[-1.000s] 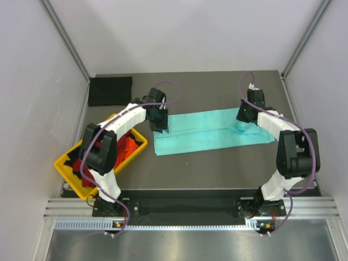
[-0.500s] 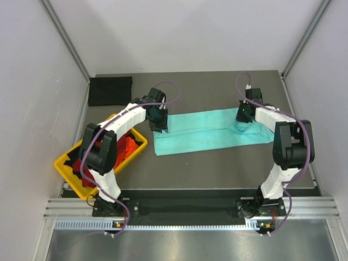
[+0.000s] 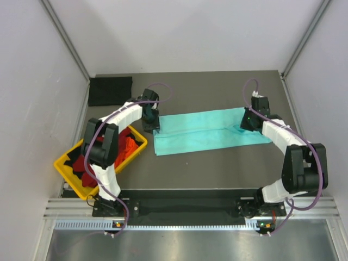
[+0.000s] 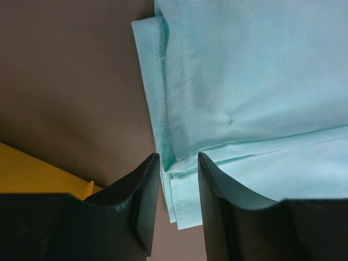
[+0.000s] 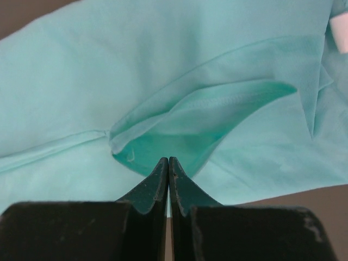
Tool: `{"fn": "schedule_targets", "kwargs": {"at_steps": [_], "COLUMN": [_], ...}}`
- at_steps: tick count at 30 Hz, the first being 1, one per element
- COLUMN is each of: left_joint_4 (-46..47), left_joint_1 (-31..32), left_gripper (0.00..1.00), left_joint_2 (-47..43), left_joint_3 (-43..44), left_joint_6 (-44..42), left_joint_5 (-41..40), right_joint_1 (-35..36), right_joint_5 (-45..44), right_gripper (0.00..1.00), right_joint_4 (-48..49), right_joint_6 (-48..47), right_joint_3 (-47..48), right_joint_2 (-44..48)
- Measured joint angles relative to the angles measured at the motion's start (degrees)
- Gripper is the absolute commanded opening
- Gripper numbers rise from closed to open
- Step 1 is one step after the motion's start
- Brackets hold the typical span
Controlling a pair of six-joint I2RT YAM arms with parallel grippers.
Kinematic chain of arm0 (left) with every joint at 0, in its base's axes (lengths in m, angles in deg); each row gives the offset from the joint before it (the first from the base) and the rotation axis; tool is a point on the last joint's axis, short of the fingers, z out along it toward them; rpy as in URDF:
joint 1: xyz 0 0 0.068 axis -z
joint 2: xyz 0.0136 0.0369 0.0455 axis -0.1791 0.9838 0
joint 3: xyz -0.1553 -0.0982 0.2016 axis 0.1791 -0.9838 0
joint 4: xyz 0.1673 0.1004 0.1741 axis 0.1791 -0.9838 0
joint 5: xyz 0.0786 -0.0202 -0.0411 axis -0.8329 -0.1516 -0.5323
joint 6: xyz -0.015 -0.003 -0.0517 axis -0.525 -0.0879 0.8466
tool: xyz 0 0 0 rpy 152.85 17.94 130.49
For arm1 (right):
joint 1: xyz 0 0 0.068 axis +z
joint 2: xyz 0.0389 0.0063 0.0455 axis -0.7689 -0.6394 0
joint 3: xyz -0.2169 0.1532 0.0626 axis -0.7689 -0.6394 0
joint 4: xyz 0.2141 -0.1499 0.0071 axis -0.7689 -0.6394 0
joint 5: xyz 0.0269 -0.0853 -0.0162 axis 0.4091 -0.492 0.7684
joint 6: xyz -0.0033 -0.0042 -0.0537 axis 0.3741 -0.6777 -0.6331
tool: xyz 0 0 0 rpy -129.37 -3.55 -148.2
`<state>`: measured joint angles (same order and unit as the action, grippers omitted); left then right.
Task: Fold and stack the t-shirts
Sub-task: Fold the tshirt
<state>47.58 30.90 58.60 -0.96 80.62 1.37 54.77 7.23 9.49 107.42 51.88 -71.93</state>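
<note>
Left end effector [image 3: 151,120] sits at the middle of the left edge of the mint-teal t-shirt [image 3: 209,130], which lies folded into a long band across the middle of the worktop [image 3: 206,168]. A second ago it stood a little further right, over the cloth. The right end effector [image 3: 249,119] is on the band's far right end, and since the earlier frames that arm's elbow has swung out to the right. A folded black t-shirt [image 3: 110,90] lies in the far left corner. A red t-shirt [image 3: 128,145] is heaped in the yellow tray [image 3: 69,173] by the left arm.

From the left wrist, the jaws stand at a narrow gap with the shirt's layered hem corner [image 4: 179,174] showing between them; I cannot tell whether they touch it. A slice of the tray [image 4: 32,174] shows lower left.

From the right wrist, the jaws are pressed together on a fold of the shirt [image 5: 81,81], and the cloth just ahead of the tips rises into an open pocket [image 5: 179,141]. A pale label [image 5: 340,30] shows at the upper right edge.
</note>
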Motion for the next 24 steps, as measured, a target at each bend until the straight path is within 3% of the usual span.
{"fn": "schedule_targets", "kwargs": {"at_steps": [24], "left_joint_4": [0.48], "left_joint_1": [0.96], "left_gripper": [0.4], "left_joint_2": [-1.9], "left_joint_3": [-0.94], "left_joint_6": [0.2], "left_joint_5": [0.57], "right_joint_1": [5.14], "right_joint_5": [-4.57], "right_gripper": [0.0], "right_joint_4": [3.93], "right_joint_6": [7.39], "right_joint_3": [-14.47], "right_joint_2": [6.73]}}
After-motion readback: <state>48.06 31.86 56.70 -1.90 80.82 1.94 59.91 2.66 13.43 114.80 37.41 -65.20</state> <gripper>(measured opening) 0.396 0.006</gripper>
